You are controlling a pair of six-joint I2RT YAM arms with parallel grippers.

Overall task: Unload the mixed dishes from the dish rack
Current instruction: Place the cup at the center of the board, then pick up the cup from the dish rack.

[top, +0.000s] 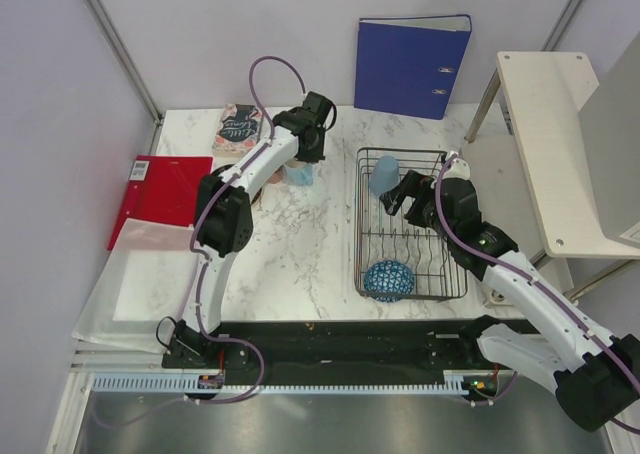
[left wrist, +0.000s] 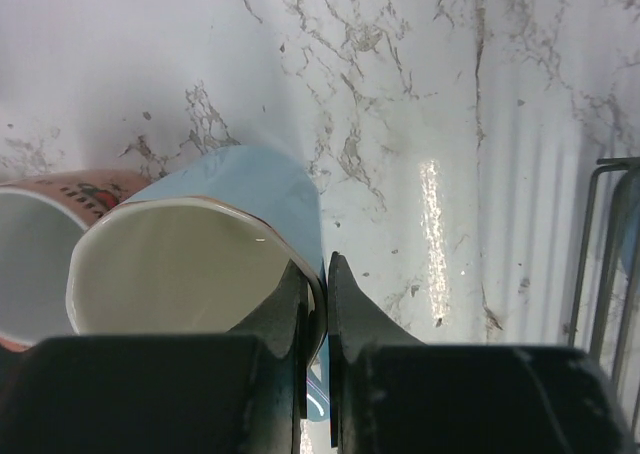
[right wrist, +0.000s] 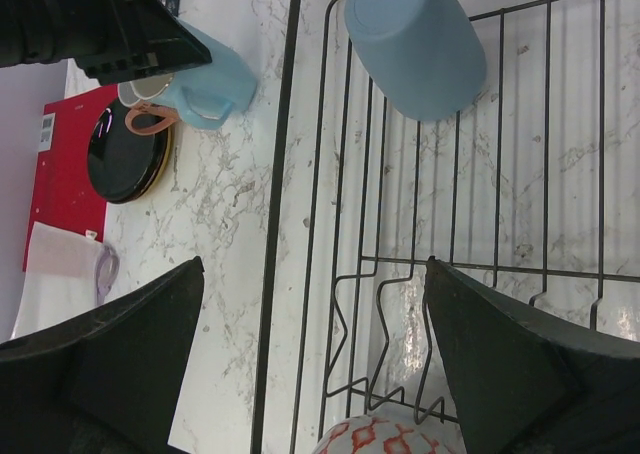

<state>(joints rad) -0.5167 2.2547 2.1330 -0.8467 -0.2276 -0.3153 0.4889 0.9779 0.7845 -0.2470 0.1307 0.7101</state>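
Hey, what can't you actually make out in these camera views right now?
Top view: the held blue mug is mostly hidden under the left end effector.
Left wrist view: the salmon cup is cut off by the left edge.
Right wrist view: a red-patterned dish in the dish rack is cut off by the bottom edge, kind unclear.

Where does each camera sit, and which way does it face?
Top external: above and behind, looking down on the table, dish rack and both arms.
Left wrist: on that arm, facing the table past the left gripper, shut on a blue mug.
Right wrist: on that arm, looking into the dish rack past the open right gripper.
Shared: both wrist views show that blue mug.
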